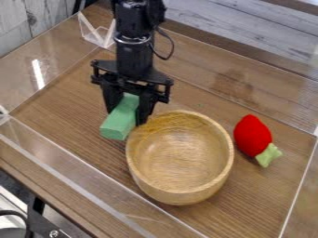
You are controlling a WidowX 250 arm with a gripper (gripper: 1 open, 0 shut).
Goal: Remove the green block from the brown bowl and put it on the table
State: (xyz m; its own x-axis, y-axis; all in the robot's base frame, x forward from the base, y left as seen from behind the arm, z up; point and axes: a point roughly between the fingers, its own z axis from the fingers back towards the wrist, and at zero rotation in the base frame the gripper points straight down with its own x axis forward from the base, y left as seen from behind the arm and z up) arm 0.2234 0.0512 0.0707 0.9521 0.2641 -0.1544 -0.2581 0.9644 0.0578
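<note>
The green block (119,119) hangs tilted between the fingers of my gripper (125,110), which is shut on it and points straight down. Block and gripper are just left of the brown bowl (181,156), outside its rim and low over the wooden table (62,112). The light wooden bowl sits at the middle of the table and nothing shows inside it. Whether the block's lower end touches the tabletop cannot be told.
A red strawberry-shaped toy (255,137) with a green leaf lies right of the bowl. A clear plastic wall (50,163) edges the table at the front and sides. A small clear stand (99,33) sits at the back left.
</note>
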